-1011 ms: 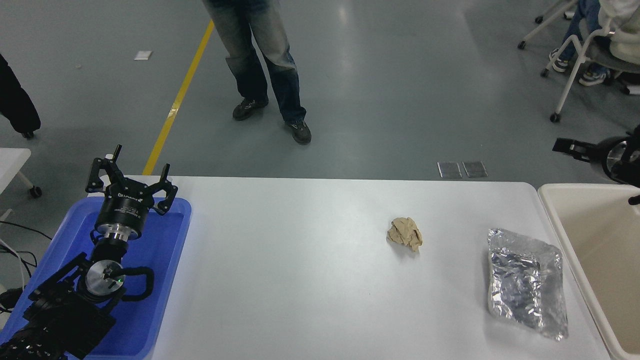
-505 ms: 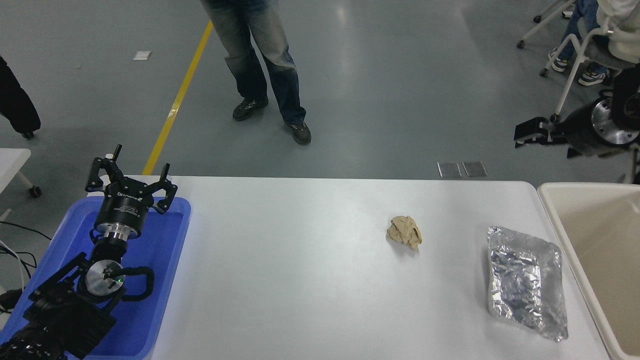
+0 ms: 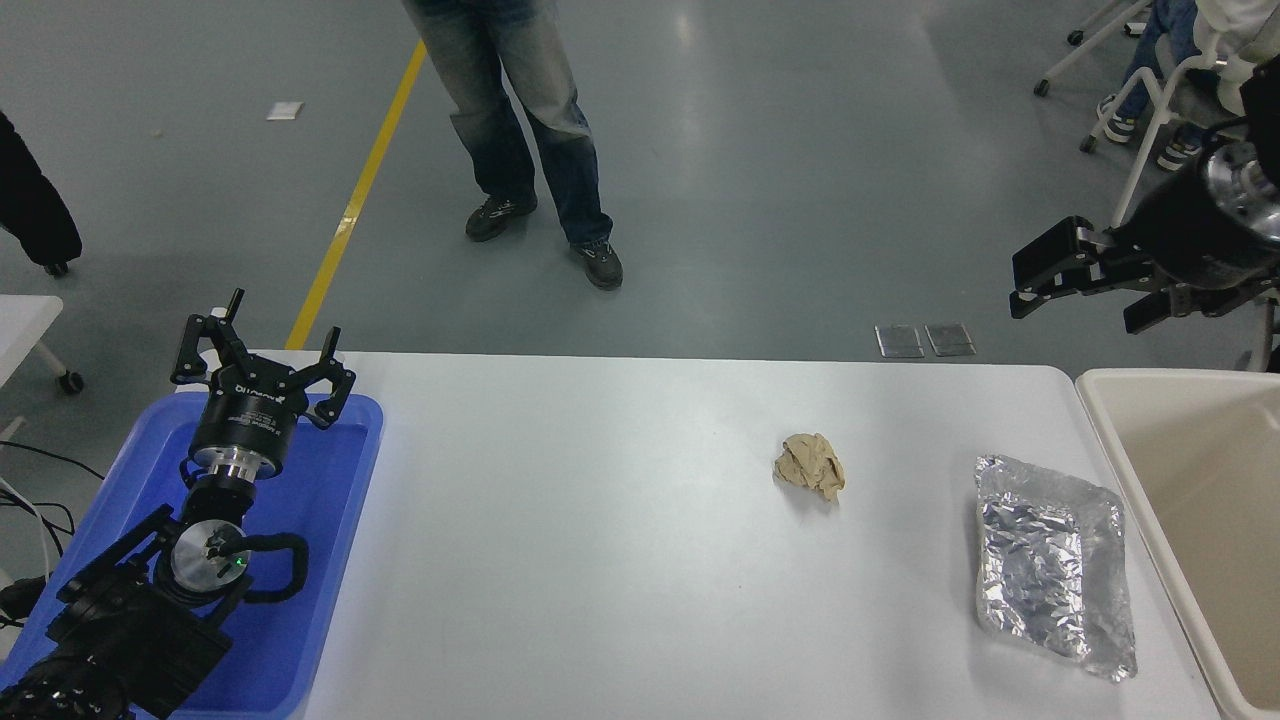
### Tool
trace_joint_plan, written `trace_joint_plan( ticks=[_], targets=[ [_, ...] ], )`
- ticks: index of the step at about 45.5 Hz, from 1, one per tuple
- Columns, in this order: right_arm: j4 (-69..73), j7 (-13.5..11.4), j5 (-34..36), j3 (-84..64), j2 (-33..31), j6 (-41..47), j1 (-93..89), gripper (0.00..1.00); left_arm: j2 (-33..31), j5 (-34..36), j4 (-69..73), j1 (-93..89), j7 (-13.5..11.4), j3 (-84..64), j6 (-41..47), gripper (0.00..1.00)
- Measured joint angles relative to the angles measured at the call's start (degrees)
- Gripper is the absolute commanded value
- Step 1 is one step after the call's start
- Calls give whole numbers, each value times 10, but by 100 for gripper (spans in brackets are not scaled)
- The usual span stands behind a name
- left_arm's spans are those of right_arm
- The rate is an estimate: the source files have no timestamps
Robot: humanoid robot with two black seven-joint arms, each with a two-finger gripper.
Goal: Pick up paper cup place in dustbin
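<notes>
The paper cup is out of view. The dustbin [image 3: 1105,440], a cream-beige tub, stands against the table's right end and runs off the picture's right edge. Only part of its inside shows. My right gripper [image 3: 1085,290] hangs high in the air above and behind the dustbin's far left corner. It points mostly down, open, with nothing between its fingers. My left gripper [image 3: 258,350] is parked open over the far end of the blue tray [image 3: 330,560] at the lower left.
A crumpled tan paper wad [image 3: 811,465] lies right of the table's middle. A crinkled silvery plastic bag [image 3: 1055,565] sits near the dustbin. A person [image 3: 520,130] stands on the floor beyond the table; another sits on a chair [image 3: 1160,100] at the upper right.
The right gripper has risen from just above the dustbin's far rim and swung up and to the left. The left arm and the things on the table have not moved.
</notes>
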Motion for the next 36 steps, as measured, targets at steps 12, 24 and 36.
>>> trace_joint_plan(
  ticks=[12, 24, 36],
  targets=[
    [2, 0, -1, 2, -4, 7, 25, 100, 0, 0, 0, 0, 0, 0, 0, 100],
    [3, 0, -17, 0, -7, 9, 40, 100, 0, 0, 0, 0, 0, 0, 0, 100],
    [3, 0, -28, 1, -8, 9, 42, 100, 0, 0, 0, 0, 0, 0, 0, 100]
  ],
)
